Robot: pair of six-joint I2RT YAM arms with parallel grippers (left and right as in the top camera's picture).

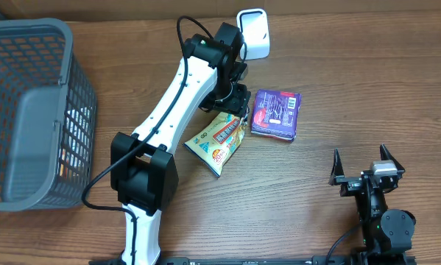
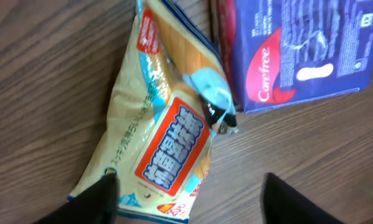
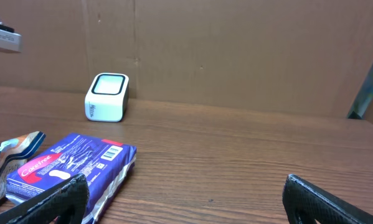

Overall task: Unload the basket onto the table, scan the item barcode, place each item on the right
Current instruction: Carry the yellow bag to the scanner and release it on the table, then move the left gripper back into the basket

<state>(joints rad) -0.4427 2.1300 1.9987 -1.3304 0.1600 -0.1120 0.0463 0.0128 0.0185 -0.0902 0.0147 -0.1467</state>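
Observation:
A yellow snack bag [image 1: 219, 140] lies flat on the wooden table, its top end beside a purple Carefree pack [image 1: 276, 112]. The white barcode scanner [image 1: 254, 32] stands at the far edge. My left gripper [image 1: 235, 103] hovers over the bag's upper end. In the left wrist view the bag [image 2: 155, 124] and the purple pack [image 2: 298, 50] lie below my open left gripper [image 2: 189, 199], one fingertip [image 2: 96, 202] over the bag's corner. My right gripper [image 1: 367, 165] rests open at the near right. Its view shows the pack [image 3: 68, 162], the scanner [image 3: 107, 98] and open jaws [image 3: 186, 199] holding nothing.
A grey plastic basket [image 1: 29, 110] stands at the left edge of the table. Bare wood lies between the purple pack and my right arm. A brown cardboard wall [image 3: 236, 50] backs the table behind the scanner.

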